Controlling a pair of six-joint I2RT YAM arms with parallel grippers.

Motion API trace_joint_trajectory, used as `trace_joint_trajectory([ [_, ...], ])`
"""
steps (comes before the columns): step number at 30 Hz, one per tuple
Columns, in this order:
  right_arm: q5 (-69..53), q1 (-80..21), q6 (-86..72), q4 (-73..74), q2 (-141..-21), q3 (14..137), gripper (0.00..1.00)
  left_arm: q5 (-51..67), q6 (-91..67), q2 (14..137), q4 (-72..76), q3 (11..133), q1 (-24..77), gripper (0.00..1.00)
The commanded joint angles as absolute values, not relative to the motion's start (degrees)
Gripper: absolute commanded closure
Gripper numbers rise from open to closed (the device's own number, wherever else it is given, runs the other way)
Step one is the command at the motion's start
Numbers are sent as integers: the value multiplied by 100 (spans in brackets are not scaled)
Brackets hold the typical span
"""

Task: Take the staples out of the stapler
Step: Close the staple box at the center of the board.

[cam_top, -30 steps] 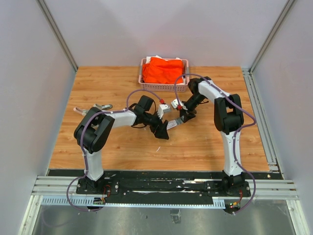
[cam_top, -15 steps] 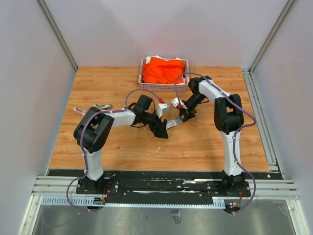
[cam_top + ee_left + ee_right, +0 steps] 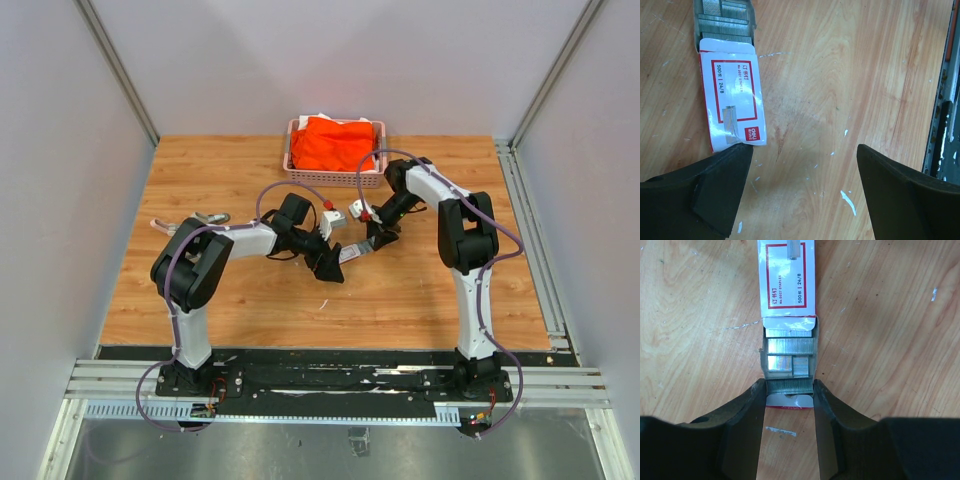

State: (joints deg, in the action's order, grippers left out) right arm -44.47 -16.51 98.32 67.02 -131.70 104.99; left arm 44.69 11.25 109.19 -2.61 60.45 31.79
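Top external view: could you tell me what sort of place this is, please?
Probably a robot test cell: wooden tabletop, grey panels around it, left arm and right arm on a rail.

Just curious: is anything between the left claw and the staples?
Yes: the staple box's red-and-white sleeve lies between the open left claw and the staples showing in its pulled-out tray, which the right claw grips.

The small white box [image 3: 732, 100] bears a red-bordered label reading "No. 0027", "500 | 24/8", Chinese characters and a "deli" logo.
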Motion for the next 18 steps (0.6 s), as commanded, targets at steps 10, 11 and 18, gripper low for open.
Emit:
trace_joint_trajectory([
  [10, -4712, -1966, 9316, 6405, -12990, 10384, 62, 4091, 1142, 11355, -592, 5954, 3195, 8],
  [11, -4695, -1961, 9271, 6379, -12992, 10392, 62, 4091, 1152, 11348, -584, 5946, 3195, 7],
  [18, -4823, -1849, 8971, 6219, -13015, 10474, 61, 4140, 1042, 11293, -344, 5781, 3190, 7],
])
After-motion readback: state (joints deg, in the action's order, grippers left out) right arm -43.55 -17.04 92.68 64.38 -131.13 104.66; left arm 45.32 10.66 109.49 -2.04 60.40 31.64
